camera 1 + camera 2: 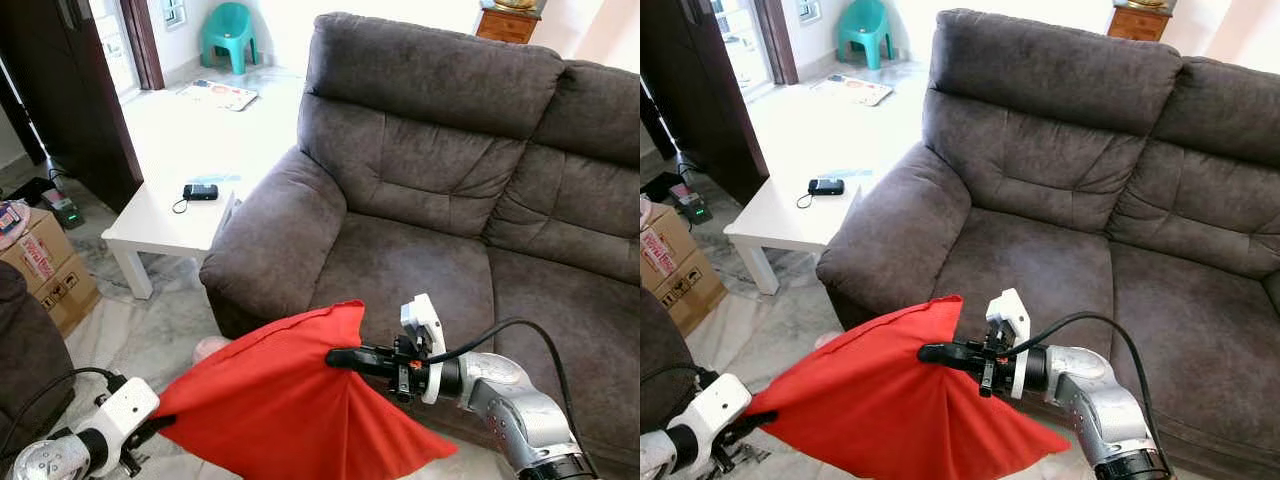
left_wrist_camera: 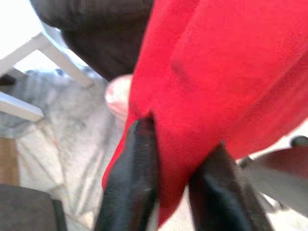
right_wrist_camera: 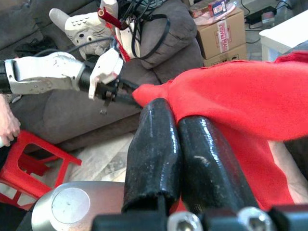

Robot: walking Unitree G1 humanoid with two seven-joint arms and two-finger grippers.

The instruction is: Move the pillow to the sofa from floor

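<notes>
The sofa [image 1: 420, 250] has both seat cushions bare. The red pillow [image 1: 270, 400] hangs off the floor before its front edge, by the armrest. The right gripper [image 1: 335, 355] pinches its upper corner; the left gripper [image 1: 160, 425] clamps its lower left corner.

Matt red cloth pillow [image 1: 270, 400], suede-like sofa [image 1: 430, 170]

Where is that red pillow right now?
The red pillow hangs in the air low in the eye views, in front of the grey sofa, pinched between the left tool and the right tool.
</notes>
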